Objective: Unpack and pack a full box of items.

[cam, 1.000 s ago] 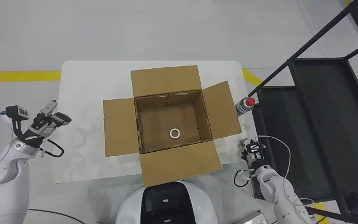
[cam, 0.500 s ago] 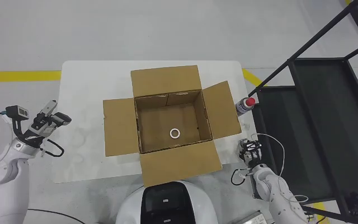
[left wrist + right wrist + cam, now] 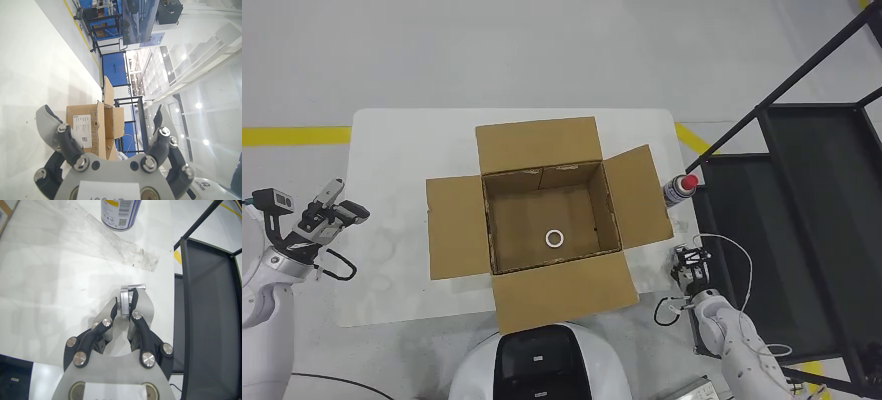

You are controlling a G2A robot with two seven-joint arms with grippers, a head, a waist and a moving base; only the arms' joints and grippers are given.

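Note:
An open cardboard box [image 3: 457, 228] stands mid-table with its flaps spread, and a small white ring [image 3: 555, 238] lies on its floor. At the table's right front edge my right gripper [image 3: 689, 267] is shut on a small shiny metal part [image 3: 124, 303], low over the white tabletop. The part is pinched between both pads. A spray can [image 3: 680, 187] with a red cap stands beyond it, near the box's right flap. Off the table's left side my left gripper [image 3: 347, 212] hangs open and holds nothing [image 3: 102, 113]. It faces the box [image 3: 109, 121] from afar.
A crumpled clear plastic strip [image 3: 122, 251] lies on the table between the spray can [image 3: 121, 213] and the right gripper. A black metal rack [image 3: 802, 230] stands close along the table's right edge [image 3: 208, 294]. White tabletop shows left of the box.
The right arm has shifted slightly inward toward the table and its gripper has just closed on the metal part. The left arm has not moved.

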